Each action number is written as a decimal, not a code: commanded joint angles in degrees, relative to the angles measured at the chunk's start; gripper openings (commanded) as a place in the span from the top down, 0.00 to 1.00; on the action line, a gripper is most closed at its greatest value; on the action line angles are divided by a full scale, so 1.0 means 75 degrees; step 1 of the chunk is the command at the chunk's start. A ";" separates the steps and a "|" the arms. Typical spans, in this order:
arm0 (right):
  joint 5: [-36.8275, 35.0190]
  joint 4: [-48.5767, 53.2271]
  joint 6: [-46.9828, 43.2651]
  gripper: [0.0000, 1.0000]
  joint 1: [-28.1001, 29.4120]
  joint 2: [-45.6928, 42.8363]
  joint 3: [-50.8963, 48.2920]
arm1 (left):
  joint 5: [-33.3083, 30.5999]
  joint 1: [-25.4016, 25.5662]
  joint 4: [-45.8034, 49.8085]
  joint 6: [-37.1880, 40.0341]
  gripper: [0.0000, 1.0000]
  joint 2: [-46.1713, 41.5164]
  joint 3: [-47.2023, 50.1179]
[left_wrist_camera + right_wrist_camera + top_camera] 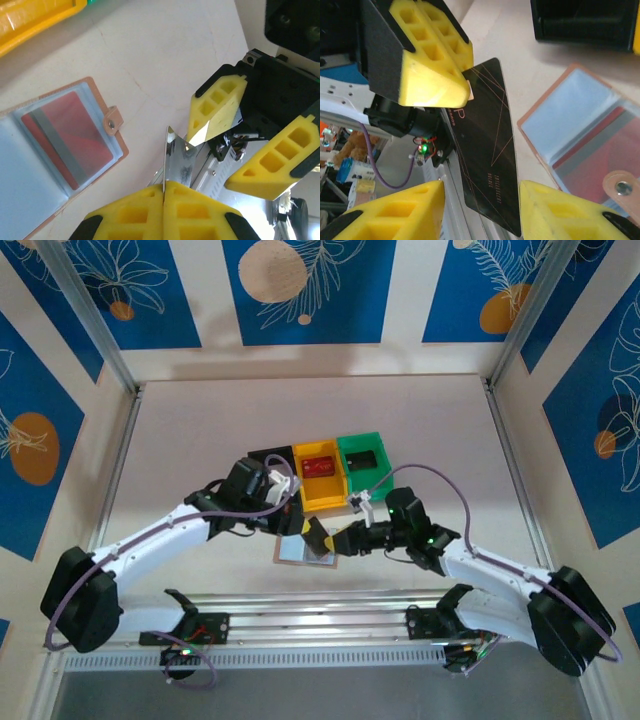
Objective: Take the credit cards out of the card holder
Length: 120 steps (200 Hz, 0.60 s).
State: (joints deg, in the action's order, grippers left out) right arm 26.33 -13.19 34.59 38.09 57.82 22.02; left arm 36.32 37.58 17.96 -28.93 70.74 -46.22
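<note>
- card holder (570, 115): tan leather-like border, smooth clear plastic pockets, shiny metal snap stud
- black card (485, 165): glossy plastic with fine gold print
- red card (67, 137): smooth plastic, dull grey stripe
- fingers (395, 215): matt yellow plastic
- table (165, 60): matt, smooth, faint hairline marks
- yellow bin (30, 20): glossy plastic

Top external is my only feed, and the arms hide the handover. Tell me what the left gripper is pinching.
Observer: The left gripper is shut on a black card with thin gold lines.
Operator: Report the right gripper.
Observer: The right gripper is open, with one finger on each side of that card.
Operator: Check the card holder for leftovers.
Observer: The card holder lies open on the table. A red card sits in its clear pocket beside the snap tab.
</note>
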 commanded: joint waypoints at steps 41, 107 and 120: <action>-0.0316 0.0067 0.0564 0.45 -0.0918 -0.1681 -0.0907 | -0.0541 -0.0124 -0.0343 -0.0263 1.00 -0.0684 0.0047; -0.0056 -0.0414 0.1357 0.38 -0.1243 -0.2403 -0.1350 | -0.1002 -0.0139 -0.1206 -0.0596 1.00 -0.1409 0.0385; -0.0121 -0.0469 0.1455 0.35 -0.1263 -0.2490 -0.1417 | -0.1148 -0.0140 -0.1204 -0.0680 1.00 -0.1359 0.0407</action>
State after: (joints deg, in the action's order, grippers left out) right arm 25.06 -14.61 42.78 29.10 40.69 12.91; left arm 29.95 37.23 10.92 -32.67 60.16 -43.75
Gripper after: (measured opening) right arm 0.636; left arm 0.049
